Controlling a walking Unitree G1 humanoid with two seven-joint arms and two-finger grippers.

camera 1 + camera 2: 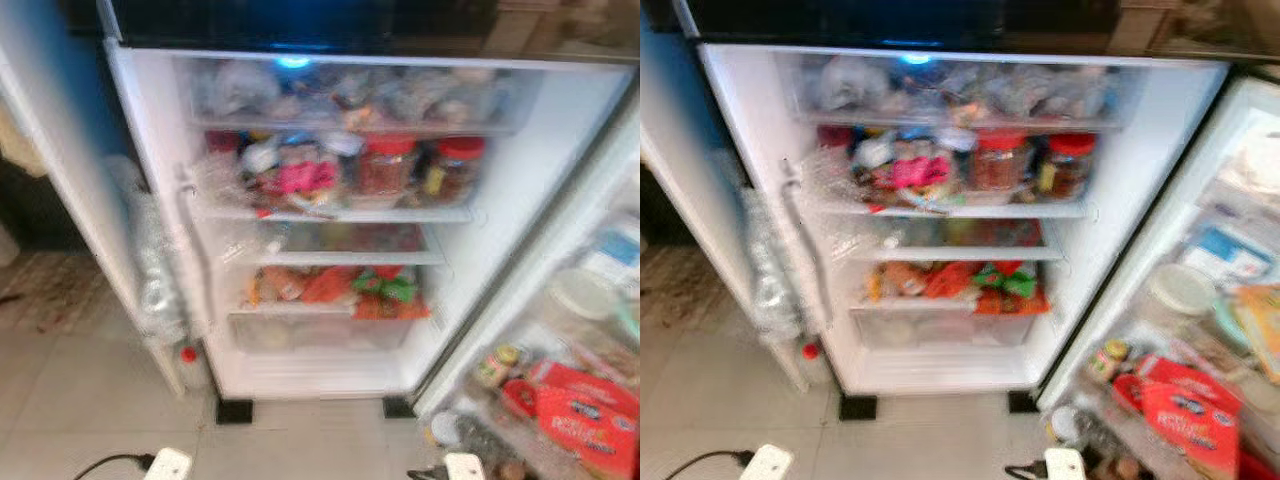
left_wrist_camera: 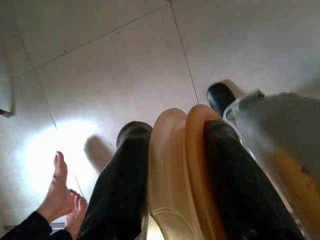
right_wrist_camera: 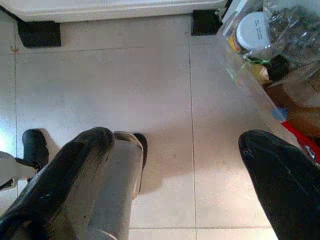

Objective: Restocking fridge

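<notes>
- Clamped between the left gripper [image 2: 170,185] fingers is a tan, curved-edged item [image 2: 180,170], hanging over the floor in front of the fridge [image 1: 330,210]
- Right gripper [image 3: 175,165] jaws stand apart, empty, near the fridge's foot
- Best raise the item toward the thinly filled shelf [image 1: 340,240] below the red-lidded jars [image 1: 420,170], keeping clear of the door rack [image 1: 560,390] to the fridge's right

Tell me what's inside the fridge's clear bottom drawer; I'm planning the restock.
Clear bottom drawer: frosted and blurred, only pale shapes visible, contents unidentifiable. Orange, red and green packets sit on the shelf above.
</notes>
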